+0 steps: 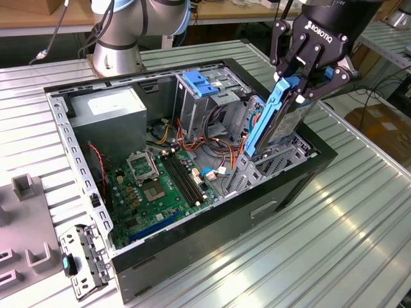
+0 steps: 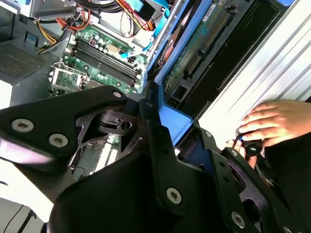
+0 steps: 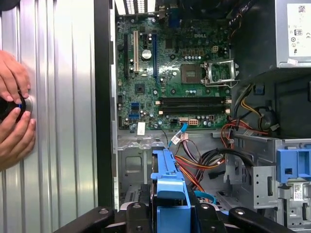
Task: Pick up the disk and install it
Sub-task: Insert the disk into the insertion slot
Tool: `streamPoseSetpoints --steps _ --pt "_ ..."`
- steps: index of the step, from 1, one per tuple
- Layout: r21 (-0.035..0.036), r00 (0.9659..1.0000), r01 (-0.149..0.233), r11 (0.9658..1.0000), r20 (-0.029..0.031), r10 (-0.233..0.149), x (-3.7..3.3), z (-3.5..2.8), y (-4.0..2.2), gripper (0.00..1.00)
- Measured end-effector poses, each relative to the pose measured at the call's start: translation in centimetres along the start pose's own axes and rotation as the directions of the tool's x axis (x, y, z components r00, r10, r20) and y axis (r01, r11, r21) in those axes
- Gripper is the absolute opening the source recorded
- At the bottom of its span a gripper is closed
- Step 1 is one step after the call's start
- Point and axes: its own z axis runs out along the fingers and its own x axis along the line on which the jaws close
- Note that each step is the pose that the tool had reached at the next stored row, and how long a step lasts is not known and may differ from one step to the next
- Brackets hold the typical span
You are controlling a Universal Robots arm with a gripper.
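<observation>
Black claw (image 1: 308, 83) clamped on the top of a flat dark-metal disk (image 1: 271, 122) in a blue plastic frame, tilted into the open computer case (image 1: 212, 231), at the exterior view's right. Likely stiff, weighty, fragile; best gripped by the frame edges.

Desk (image 1: 359, 218): ribbed bare aluminium, smooth, with a satin sheen. Computer case (image 1: 212, 234): outer wall black and matt, inner frame of unpainted grey sheet metal. Motherboard (image 1: 160, 186): green lacquered board, slightly glossy. Power supply (image 1: 106, 119): dull grey metal, bearing a white paper sticker (image 3: 297, 24). Disk (image 1: 273, 119): smooth blue plastic frame around a dark metal casing. Latch (image 1: 200, 83): blue plastic. Gripper (image 1: 306, 88): matt black body, with bright metal screw heads in the second wrist view.
</observation>
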Motion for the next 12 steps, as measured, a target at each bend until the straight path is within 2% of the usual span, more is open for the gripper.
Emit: streamPoseSetpoints --steps 9,12 --pt "0.0 1.0 0.0 1.0 0.0001 0.0 0.07 0.71 -0.11 0.37" --pt "0.0 1.0 0.0 1.0 0.0001 0.0 0.1 1.12 -0.14 0.37"
